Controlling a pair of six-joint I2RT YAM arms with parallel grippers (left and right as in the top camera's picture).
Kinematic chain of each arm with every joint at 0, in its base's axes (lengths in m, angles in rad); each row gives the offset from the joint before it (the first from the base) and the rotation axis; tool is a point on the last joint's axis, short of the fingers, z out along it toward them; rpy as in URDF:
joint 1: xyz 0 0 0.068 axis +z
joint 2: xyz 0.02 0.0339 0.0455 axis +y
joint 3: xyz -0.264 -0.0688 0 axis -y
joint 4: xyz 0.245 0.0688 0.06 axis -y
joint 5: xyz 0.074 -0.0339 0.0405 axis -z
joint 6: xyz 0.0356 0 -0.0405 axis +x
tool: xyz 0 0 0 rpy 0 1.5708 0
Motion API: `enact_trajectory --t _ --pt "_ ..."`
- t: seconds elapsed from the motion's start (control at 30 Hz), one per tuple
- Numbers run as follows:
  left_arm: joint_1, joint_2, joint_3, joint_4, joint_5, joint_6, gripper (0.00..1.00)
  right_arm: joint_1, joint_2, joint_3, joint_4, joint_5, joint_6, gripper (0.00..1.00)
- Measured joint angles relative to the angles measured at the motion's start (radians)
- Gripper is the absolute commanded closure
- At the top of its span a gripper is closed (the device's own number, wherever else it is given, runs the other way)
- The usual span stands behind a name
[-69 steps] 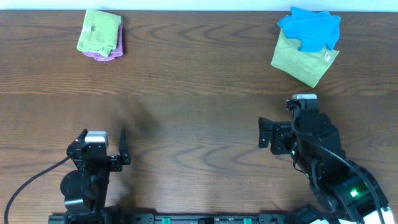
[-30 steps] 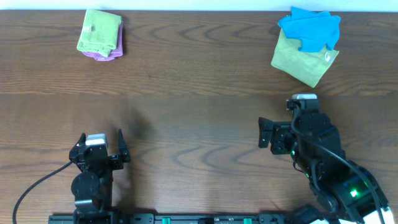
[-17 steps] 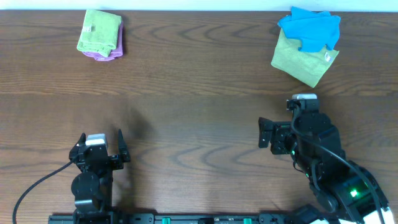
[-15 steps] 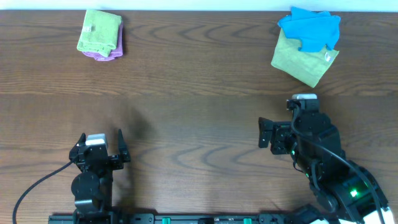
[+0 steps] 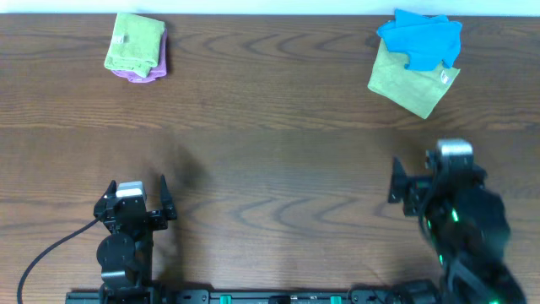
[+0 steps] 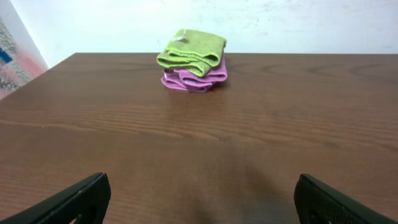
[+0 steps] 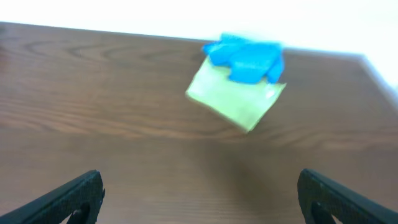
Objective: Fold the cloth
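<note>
— Item one, far-left stack?
— Top layer, the cloth (image 5: 135, 42), is lying over the pink cloth (image 6: 194, 79), leaving only a pink margin showing. Its white tag (image 5: 122, 38) is reading as a mere speck.
— Item two, far-right pile?
— The blue cloth (image 5: 422, 38) is covering the far corner of the yellow-green cloth (image 5: 409, 84).
— Arms?
— The right arm (image 5: 460, 224) is showing overhead as a smear, with the bottom edge cutting it off. The right wrist view is blurring throughout. The lower edges are cropping the left gripper (image 6: 199, 198) and right gripper (image 7: 200, 198) to parted finger ends.
</note>
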Motion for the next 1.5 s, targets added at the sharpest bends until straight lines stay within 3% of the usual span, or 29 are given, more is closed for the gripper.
enact_trajectory --t 0.23,0.4,0.87,1.5 --pt "0.000 0.000 0.000 0.000 0.000 0.000 0.05 0.035 -0.302 -0.235 0.059 -0.101 -0.359 0.01" --pt "0.000 0.000 0.000 0.000 0.000 -0.001 0.05 0.083 -0.460 -0.348 0.061 -0.121 -0.455 0.01" --pt "0.000 0.000 0.000 0.000 0.000 -0.007 0.05 0.127 -0.481 -0.564 0.092 -0.140 -0.421 0.01" --pt "0.000 0.000 0.000 0.000 0.000 -0.007 0.05 0.127 -0.481 -0.564 0.096 -0.140 -0.380 0.01"
